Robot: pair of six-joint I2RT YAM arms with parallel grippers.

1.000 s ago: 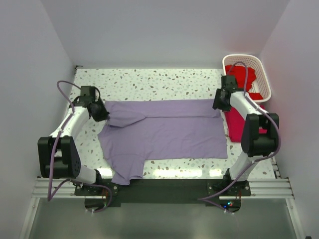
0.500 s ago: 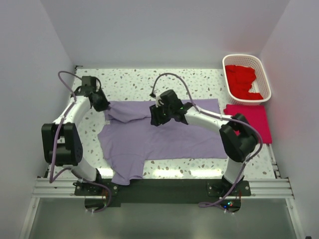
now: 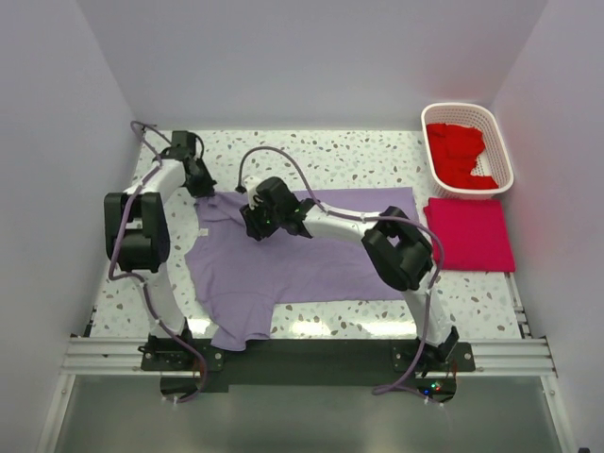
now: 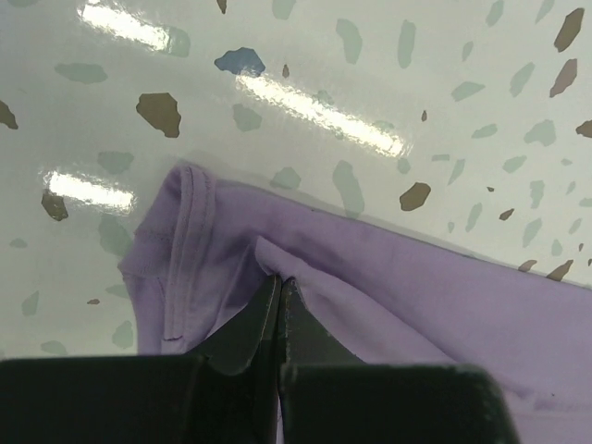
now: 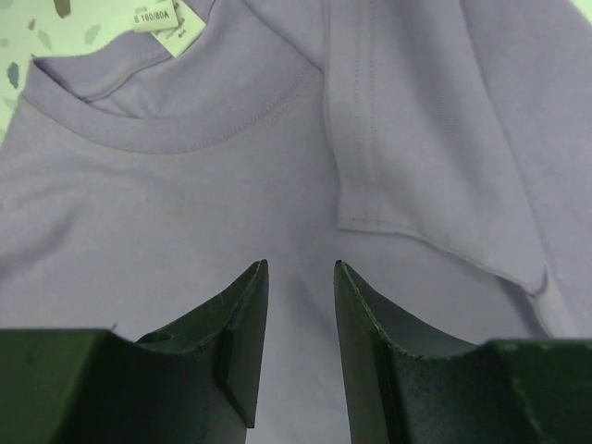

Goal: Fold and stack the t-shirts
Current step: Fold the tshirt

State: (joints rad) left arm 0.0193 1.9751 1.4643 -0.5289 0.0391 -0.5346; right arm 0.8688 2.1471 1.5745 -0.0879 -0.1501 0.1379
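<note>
Found the lavender t-shirt point(image 3: 311, 250) spread over the middle of the table point(image 3: 330, 151), a glossy pale terrazzo flecked with grey and brown chips. Noted a soft matte knit, mostly flat, with shallow wrinkles toward its left end. Made out a ribbed, curved collar point(image 5: 157, 129) with a small white label point(image 5: 166, 18) at the back of the neck. Saw the long axis running left to right across the table, collar toward the left and straight bottom hem toward the right, just short of the crimson-pink t-shirt point(image 3: 469, 233). Saw the near sleeve point(image 3: 236, 330) trailing toward the table's near edge and the far sleeve point(image 5: 435, 166) folded in over the chest, its double-stitched hem lying on the body (clearest from the right wrist). Found the left gripper point(image 3: 201, 184) at the shirt's far left corner, black fingers point(image 4: 245, 333) pressed together on a raised pucker of lavender cloth beside a stitched hem. Found the right gripper point(image 3: 253, 225) low over the chest just below the collar, jaws parted, only flat cloth showing through the gap. Saw the crimson-pink t-shirt folded into a neat flat rectangle at the table's right edge, and crumpled red t-shirts point(image 3: 458, 151) heaped in the white plastic lattice basket point(image 3: 503, 151) at the far right corner.
</note>
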